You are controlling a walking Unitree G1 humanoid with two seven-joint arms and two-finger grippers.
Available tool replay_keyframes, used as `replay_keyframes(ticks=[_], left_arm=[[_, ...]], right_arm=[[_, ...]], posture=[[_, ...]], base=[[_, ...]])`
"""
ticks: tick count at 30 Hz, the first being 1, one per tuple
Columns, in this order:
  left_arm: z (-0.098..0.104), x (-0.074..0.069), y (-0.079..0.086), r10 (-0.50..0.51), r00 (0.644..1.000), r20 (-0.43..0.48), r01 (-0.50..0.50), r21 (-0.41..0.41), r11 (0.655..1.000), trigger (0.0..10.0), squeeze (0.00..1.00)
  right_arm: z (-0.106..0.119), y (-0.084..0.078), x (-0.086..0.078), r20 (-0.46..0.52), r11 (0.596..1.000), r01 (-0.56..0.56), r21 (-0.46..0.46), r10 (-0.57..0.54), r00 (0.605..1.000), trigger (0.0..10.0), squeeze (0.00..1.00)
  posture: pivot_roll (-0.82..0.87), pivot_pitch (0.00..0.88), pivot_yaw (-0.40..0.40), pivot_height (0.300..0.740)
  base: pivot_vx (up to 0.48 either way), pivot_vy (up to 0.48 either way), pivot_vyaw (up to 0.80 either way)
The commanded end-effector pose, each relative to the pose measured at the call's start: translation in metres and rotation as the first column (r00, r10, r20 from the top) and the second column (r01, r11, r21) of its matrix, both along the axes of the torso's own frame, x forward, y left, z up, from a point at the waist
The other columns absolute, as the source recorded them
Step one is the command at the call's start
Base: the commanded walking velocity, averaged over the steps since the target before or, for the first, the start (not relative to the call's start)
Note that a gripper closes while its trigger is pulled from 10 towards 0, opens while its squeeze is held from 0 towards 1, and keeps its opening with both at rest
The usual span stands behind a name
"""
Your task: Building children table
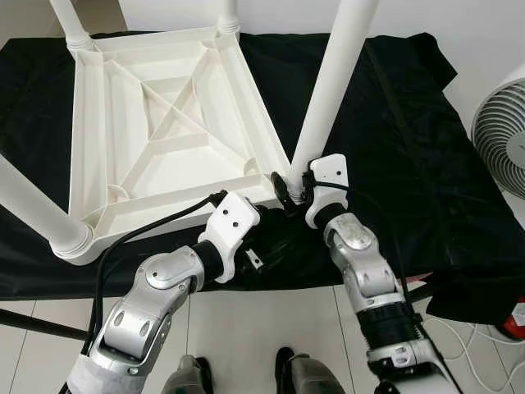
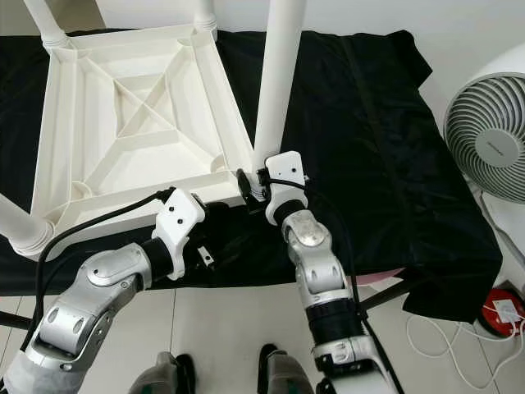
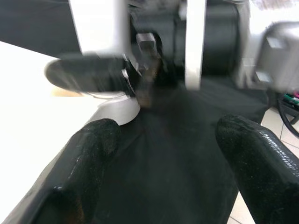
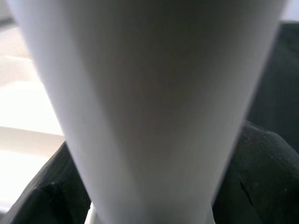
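The white plastic tabletop (image 1: 164, 123) lies upside down on a black cloth (image 1: 410, 148), ribbed underside facing up. It looks stiff & light, prob. hollow moulded plastic, smooth, so a bit slippery for the black fingers. Legs stand in all 4 corners: far left (image 1: 70, 20), far right (image 1: 227, 12), near left (image 1: 37, 205), and the near-right leg (image 1: 332, 90), which is the one in work.

This leg is a long round tube, long axis about upright, top tilted a little away from the tabletop, lower end at the corner socket (image 1: 283, 176). It seems seated, but I cannot tell if fully.

The right gripper (image 1: 291, 187) is at the base of this leg, w/ fingers around it; the right wrist view shows the tube very close between them. It appears clamped on the leg, low near the socket. I judge low is a good place: less bending, more control for pushing or turning.

The left gripper (image 3: 163, 154) has fingers (image 3: 88, 158) wide apart, holding nothing, over the cloth just beside the same corner. A fan (image 1: 500, 135) stands on the robot's right.
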State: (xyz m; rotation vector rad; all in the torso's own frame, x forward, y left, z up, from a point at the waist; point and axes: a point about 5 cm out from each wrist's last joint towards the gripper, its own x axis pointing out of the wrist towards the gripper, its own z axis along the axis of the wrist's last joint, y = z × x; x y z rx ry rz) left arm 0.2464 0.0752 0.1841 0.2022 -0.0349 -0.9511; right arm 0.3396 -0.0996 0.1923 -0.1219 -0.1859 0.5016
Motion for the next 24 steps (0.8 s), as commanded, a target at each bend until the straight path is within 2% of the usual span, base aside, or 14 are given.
replay_keyframes(ticks=[1, 7, 15, 16, 17, 18, 19, 20, 24], left_arm=[[-0.005, -0.002, -0.003, -0.020, 1.000, -0.016, 0.020, 0.006, 1.000, 10.0, 0.00], [-0.004, -0.002, -0.005, -0.026, 1.000, -0.009, 0.026, 0.006, 1.000, 10.0, 0.00], [-0.003, -0.002, -0.004, -0.011, 1.000, 0.000, 0.011, 0.005, 1.000, 10.0, 0.00], [-0.003, -0.002, -0.003, -0.008, 1.000, 0.001, 0.008, 0.004, 1.000, 10.0, 0.00], [-0.003, -0.002, -0.003, -0.008, 1.000, 0.001, 0.008, 0.004, 1.000, 10.0, 0.00], [-0.003, -0.002, -0.003, -0.006, 1.000, 0.003, 0.006, 0.005, 1.000, 10.0, 0.00], [-0.003, -0.002, -0.003, -0.006, 1.000, 0.003, 0.006, 0.005, 1.000, 10.0, 0.00], [-0.003, -0.002, -0.003, -0.003, 1.000, 0.003, 0.003, 0.004, 1.000, 10.0, 0.00], [-0.003, -0.002, -0.003, -0.001, 1.000, 0.002, 0.001, 0.002, 1.000, 10.0, 0.00]], right_arm=[[0.003, -0.003, 0.004, 0.000, 0.995, -0.096, 0.003, 0.096, 0.995, 10.0, 0.00], [0.002, -0.010, 0.014, -0.017, 0.966, -0.235, -0.108, 0.235, 0.972, 10.0, 0.00], [-0.013, -0.009, 0.016, -0.115, 0.913, -0.381, -0.146, 0.367, 0.923, 10.0, 0.00], [-0.015, -0.009, 0.016, -0.121, 0.908, -0.392, -0.148, 0.376, 0.919, 3.9, 0.00], [-0.015, -0.009, 0.016, -0.121, 0.908, -0.392, -0.148, 0.376, 0.919, 3.9, 0.00], [-0.016, -0.009, 0.016, -0.123, 0.903, -0.403, -0.146, 0.388, 0.914, 1.8, 0.00], [-0.016, -0.009, 0.016, -0.123, 0.903, -0.403, -0.146, 0.388, 0.914, 1.8, 0.00], [-0.015, -0.010, 0.017, -0.117, 0.899, -0.409, -0.153, 0.395, 0.911, 0.0, 0.00], [-0.014, -0.012, 0.019, -0.110, 0.894, -0.417, -0.165, 0.404, 0.908, 0.0, 0.00]], posture=[[-0.06, 0.158, 0.021, 0.740], [-0.06, 0.139, 0.018, 0.740], [-0.04, 0.125, 0.010, 0.740], [-0.04, 0.122, 0.009, 0.740], [-0.04, 0.122, 0.009, 0.740], [-0.04, 0.121, 0.006, 0.740], [-0.04, 0.121, 0.006, 0.740], [-0.04, 0.121, 0.006, 0.740], [-0.03, 0.117, 0.007, 0.740]], base=[[0.000, 0.000, 0.00], [0.000, 0.000, 0.00], [0.000, 0.000, 0.00], [0.000, 0.000, 0.00], [0.000, 0.000, 0.00], [0.000, 0.000, 0.00], [0.000, 0.000, 0.00], [0.000, 0.000, 0.00], [0.000, 0.000, 0.00]])
